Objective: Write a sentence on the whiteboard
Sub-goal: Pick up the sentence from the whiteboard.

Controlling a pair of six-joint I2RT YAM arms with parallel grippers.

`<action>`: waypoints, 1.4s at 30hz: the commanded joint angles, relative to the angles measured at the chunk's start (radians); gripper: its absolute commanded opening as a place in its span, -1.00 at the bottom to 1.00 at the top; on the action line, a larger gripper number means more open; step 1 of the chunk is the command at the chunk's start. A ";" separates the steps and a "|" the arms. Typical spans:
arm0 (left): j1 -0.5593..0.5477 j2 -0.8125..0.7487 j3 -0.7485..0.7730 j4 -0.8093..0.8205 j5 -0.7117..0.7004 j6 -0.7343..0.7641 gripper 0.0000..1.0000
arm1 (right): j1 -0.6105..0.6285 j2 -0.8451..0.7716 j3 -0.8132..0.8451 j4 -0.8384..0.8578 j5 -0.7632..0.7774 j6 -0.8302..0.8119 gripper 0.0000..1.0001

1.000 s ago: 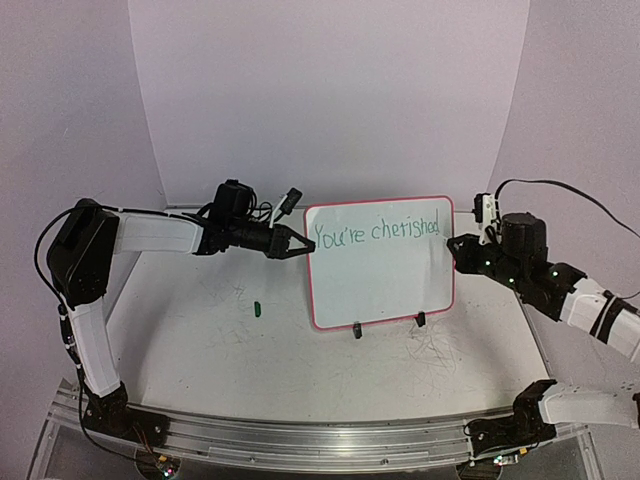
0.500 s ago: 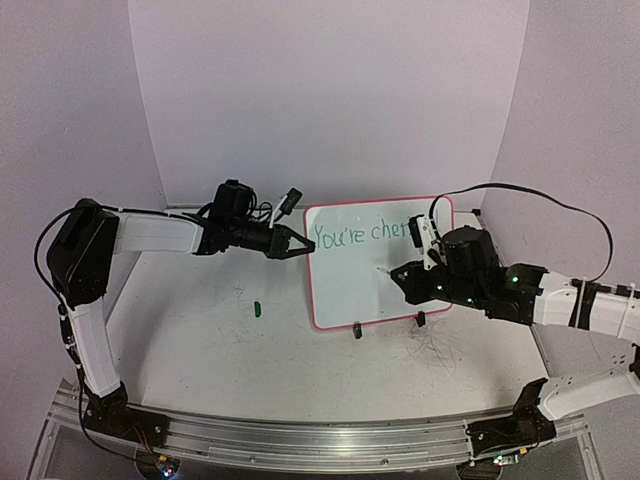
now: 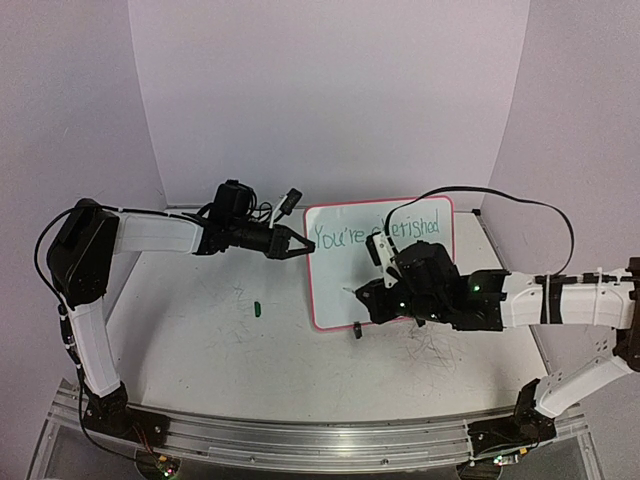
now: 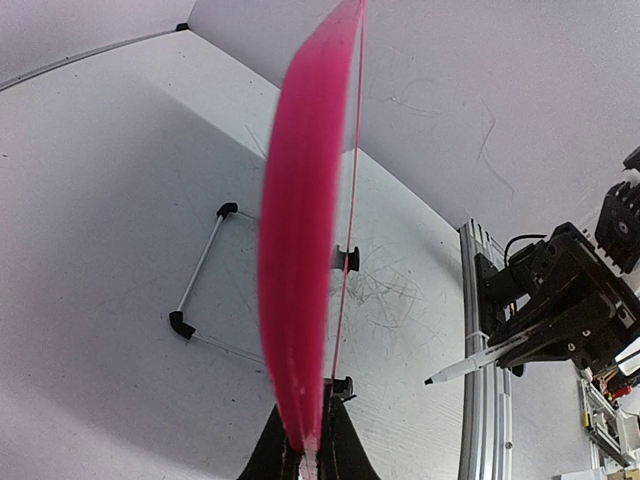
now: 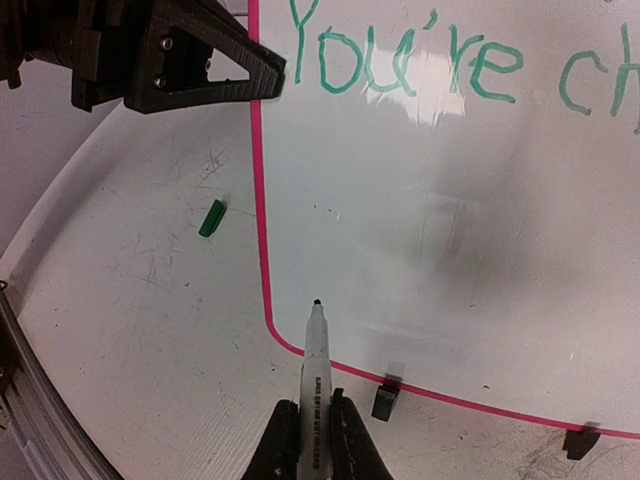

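Note:
The whiteboard (image 3: 335, 280) stands upright on the table, pink-framed. The sentence (image 3: 340, 238) reads "You're cherished" in green along its top; my right arm hides the middle letters. In the right wrist view only "You're ch" (image 5: 400, 65) shows, with no second line below it. My left gripper (image 3: 305, 247) is shut on the board's left edge, seen edge-on in the left wrist view (image 4: 300, 250). My right gripper (image 3: 372, 297) is shut on a white marker (image 5: 316, 360). Its tip points at the board's lower left corner and stands a little off the board face (image 4: 430, 380).
A green marker cap (image 3: 257, 308) lies on the table left of the board. The board's black feet (image 3: 357, 330) rest on the tabletop, a wire stand (image 4: 200, 290) behind it. Grey scribble marks (image 3: 430, 350) cover the table. A metal rail (image 3: 300, 440) runs along the near edge.
My right arm has swung from the board's right edge leftward and down across its face to the lower left corner, marker in hand. The left arm and board have not moved.

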 commanded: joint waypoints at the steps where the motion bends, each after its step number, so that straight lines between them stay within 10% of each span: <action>1: 0.003 -0.015 0.001 -0.026 -0.071 0.058 -1.00 | 0.026 0.040 0.057 0.057 0.049 0.023 -1.00; 42: 0.000 -0.017 0.005 -0.027 -0.067 0.058 -1.00 | 0.043 0.288 0.270 0.081 0.286 0.031 -1.00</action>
